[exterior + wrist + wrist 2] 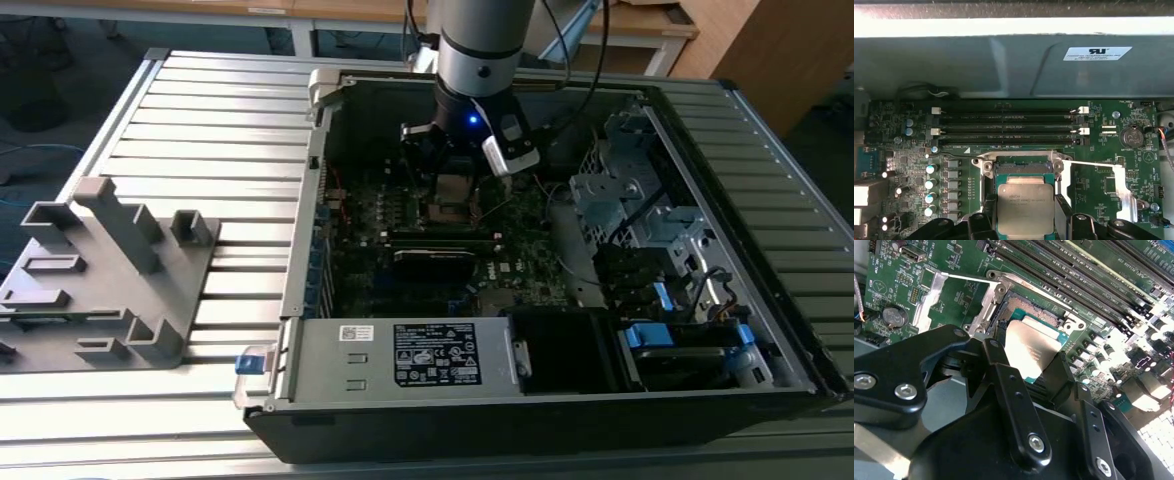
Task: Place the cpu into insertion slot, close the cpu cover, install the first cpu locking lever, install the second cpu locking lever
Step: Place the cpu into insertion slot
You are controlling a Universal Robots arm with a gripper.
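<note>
Little print could be made out word for word. The cpu point(1025, 202) carried lines of fine marking on its metal top, too small to read. On the grey case wall point(1004, 65), beyond the memory slots point(1009, 117) from the cpu, sat a white sticker point(1097, 53) with a dark logo. White lettering dotted the green motherboard point(1094, 175) around the cpu, along with a triangle sign point(1149, 156) near the coin cell point(1132, 136). In the exterior view, a large black label point(434, 353) of tiny print and symbols lay on the metal box point(320, 370), well apart from the cpu.

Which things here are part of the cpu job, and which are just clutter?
Job:
- cpu
- gripper, shut on the cpu
- insertion slot

Lying about:
- memory slots
- coin battery
- grey fixture
</note>
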